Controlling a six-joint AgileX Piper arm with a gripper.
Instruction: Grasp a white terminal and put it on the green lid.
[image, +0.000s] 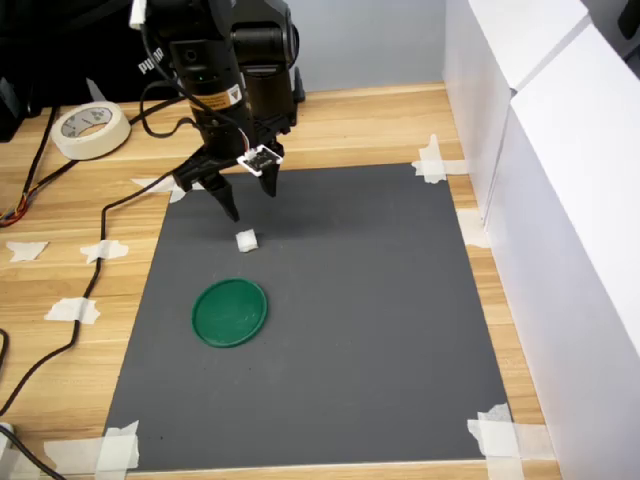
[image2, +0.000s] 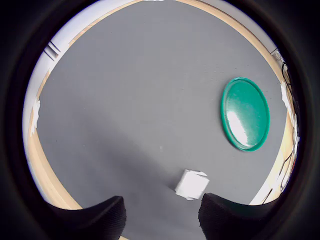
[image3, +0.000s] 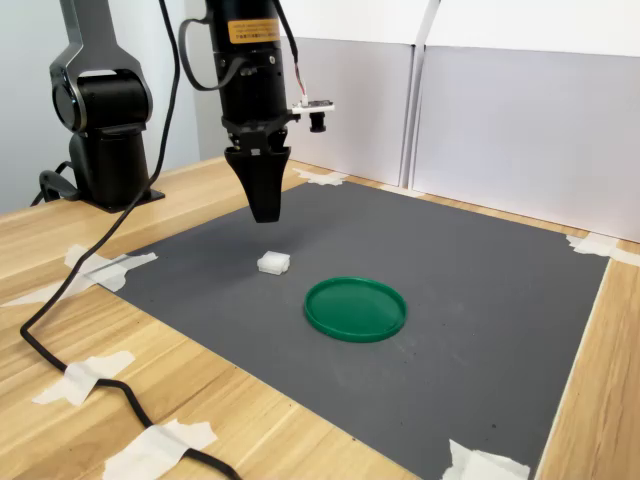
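The white terminal is a tiny blocky piece lying on the dark grey mat. Near it, towards the mat's front edge in both exterior views, lies the flat round green lid. My gripper hangs open a little above the mat, over and slightly behind the terminal, with nothing between its fingers. In the wrist view the terminal shows just beyond the gripper, nearer one fingertip, and the lid lies farther out.
A cream tape roll lies on the wooden table at the first exterior view's back left. A black cable runs along the mat's left side. White walls stand along the right. The arm base stands at the second exterior view's left.
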